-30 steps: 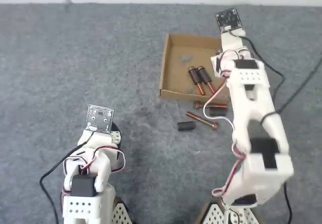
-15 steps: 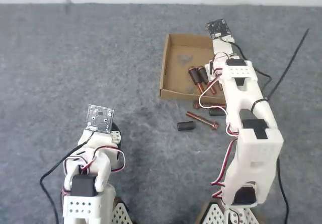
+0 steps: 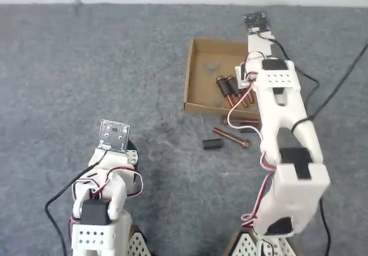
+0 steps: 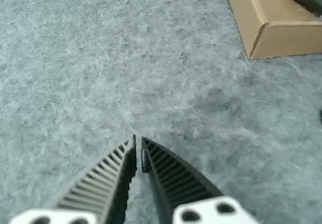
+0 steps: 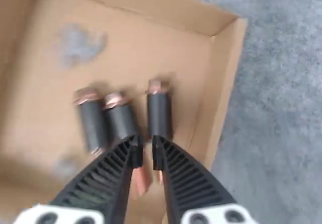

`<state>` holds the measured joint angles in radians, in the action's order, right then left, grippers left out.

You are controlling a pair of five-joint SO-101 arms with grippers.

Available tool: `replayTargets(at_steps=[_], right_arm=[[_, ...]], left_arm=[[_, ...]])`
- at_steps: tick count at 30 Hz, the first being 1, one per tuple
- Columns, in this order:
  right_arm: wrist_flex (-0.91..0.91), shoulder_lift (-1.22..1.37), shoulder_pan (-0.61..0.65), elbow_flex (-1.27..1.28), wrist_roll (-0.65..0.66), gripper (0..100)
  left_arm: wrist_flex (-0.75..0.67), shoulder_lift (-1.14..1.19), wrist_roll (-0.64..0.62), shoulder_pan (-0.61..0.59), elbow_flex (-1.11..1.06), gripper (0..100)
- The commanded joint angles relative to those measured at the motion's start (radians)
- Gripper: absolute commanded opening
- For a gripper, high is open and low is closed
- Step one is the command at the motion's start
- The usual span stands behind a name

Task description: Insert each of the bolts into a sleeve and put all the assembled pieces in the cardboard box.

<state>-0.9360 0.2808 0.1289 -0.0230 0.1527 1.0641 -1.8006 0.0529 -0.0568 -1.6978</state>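
While the left fingers are closed empty over the near worktop, a sleeve and two bolts are seen beside the cardboard box; three assembled pieces are contained inside, under the barely parted, empty right fingers.

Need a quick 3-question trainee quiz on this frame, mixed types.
1. How many assembled pieces lie in the box?
2. True or false: the left gripper is shut, with nothing in it.
3. Where is the loose sleeve? A: in the box. B: on the carpet beside a bare bolt. C: in the left gripper.

Key: 1. three; 2. true; 3. B.
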Motion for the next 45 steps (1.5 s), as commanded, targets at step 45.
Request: replayTargets(at_steps=[45], right_arm=[[-0.271, -0.275, 0.407, 0.436, 0.764, 14.5]], left_arm=[[0.002, 0.002, 0.008, -0.005, 0.012, 1]])
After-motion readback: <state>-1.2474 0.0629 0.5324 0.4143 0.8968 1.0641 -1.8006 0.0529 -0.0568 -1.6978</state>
